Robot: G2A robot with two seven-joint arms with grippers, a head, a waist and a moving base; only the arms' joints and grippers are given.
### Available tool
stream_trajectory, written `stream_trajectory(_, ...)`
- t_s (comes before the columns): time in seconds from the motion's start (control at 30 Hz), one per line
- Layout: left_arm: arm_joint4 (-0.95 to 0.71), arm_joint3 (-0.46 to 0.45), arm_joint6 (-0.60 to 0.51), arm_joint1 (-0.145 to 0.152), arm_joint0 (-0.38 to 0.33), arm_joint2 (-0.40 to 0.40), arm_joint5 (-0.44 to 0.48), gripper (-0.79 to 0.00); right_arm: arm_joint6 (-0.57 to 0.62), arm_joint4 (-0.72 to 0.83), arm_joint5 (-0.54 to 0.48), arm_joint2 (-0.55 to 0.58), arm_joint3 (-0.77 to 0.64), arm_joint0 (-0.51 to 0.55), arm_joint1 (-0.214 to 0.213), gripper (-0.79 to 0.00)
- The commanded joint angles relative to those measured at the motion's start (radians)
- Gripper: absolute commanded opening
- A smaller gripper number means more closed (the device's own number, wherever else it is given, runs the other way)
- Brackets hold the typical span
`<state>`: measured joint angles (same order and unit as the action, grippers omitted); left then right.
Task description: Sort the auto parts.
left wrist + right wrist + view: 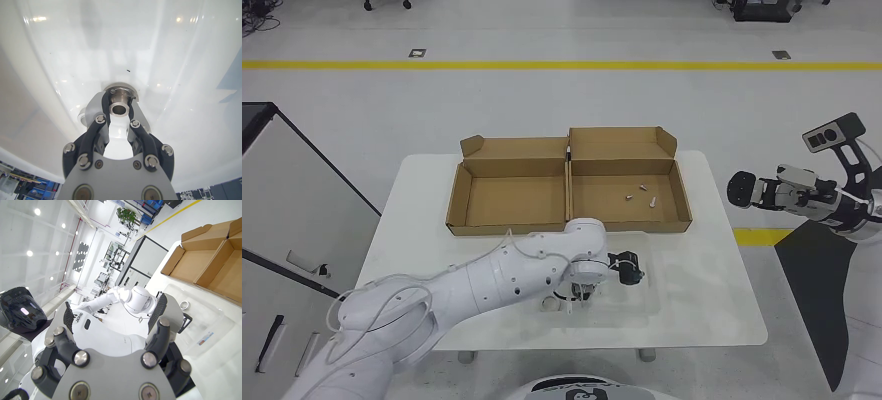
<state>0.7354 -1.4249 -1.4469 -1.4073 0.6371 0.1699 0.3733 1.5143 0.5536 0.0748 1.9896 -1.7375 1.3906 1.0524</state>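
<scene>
My left gripper (119,106) is down inside a clear plastic tray (170,56) and is shut on a metal flanged bushing (119,108), its pads pressed on the neck. The bushing's flange looks level with the tray floor. A silver ring (81,117) lies just behind one finger. In the top view the left gripper (583,291) is over the tray (647,300) at the table's front. My right gripper (739,188) hangs open in the air beyond the table's right edge, with nothing between its fingers (160,308).
Two open cardboard boxes stand side by side at the back of the table: the left box (507,200) is bare, the right box (627,172) holds three small metal parts (640,194). A silver ring (184,305) lies in the tray (204,321).
</scene>
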Motion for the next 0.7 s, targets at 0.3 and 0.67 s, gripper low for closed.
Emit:
stream_trajectory(0.3, -0.035, -0.151, -0.071, 0.03, -0.046, 0.032, -0.071, -0.785, 0.0, 0.0, 0.0, 0.0, 0.0, 0.0, 0.0, 0.0)
stream_trajectory(0.67, -0.016, -0.27, -0.089, 0.055, -0.066, 0.048, -0.102, -0.785, 0.0, 0.0, 0.0, 0.0, 0.0, 0.0, 0.0, 0.0)
